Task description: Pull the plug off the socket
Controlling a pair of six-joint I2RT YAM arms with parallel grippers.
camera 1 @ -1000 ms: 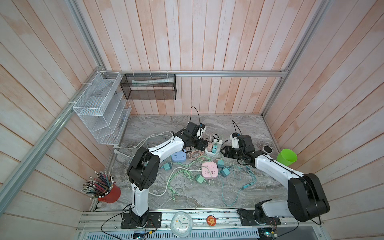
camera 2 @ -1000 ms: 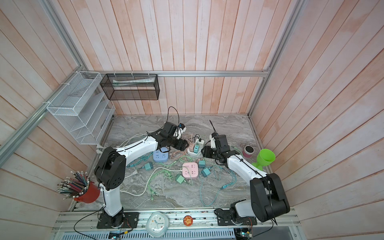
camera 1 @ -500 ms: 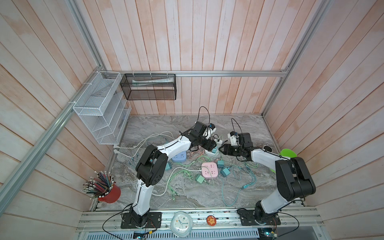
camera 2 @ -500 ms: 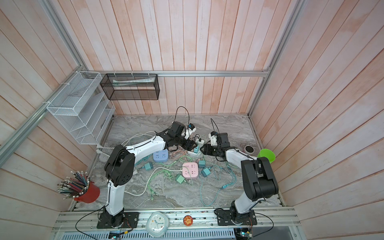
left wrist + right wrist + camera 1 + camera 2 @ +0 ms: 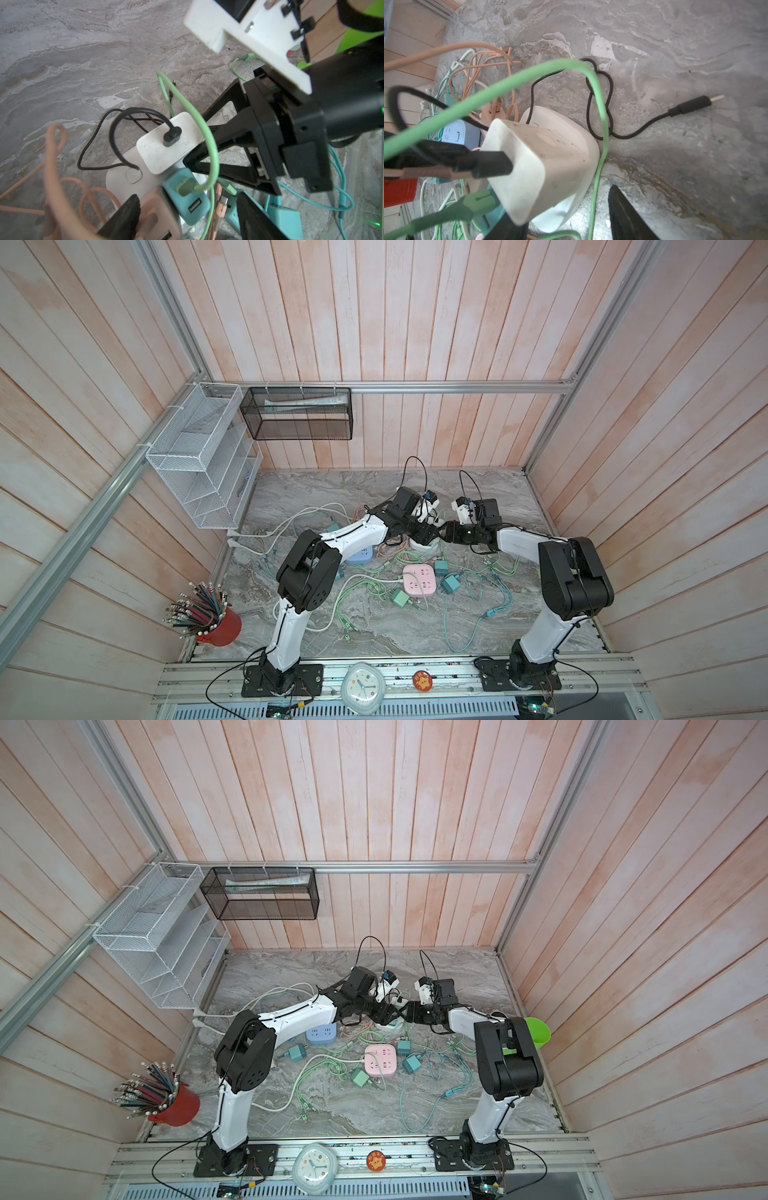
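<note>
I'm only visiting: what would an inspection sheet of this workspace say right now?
Surface: grey marble table.
Job's things: white charger, teal charger and pink charger standing on a white socket hub.
Clutter: pink socket cube, blue socket cube, loose teal chargers.
Grippers: left tool open astride the pink and teal chargers; right tool brackets the white charger, grip unclear.
Cables: black cable in the white charger; green cable looping from the teal charger.
Surroundings: wooden walls, wire rack, mesh basket, pencil cup, clock.
</note>
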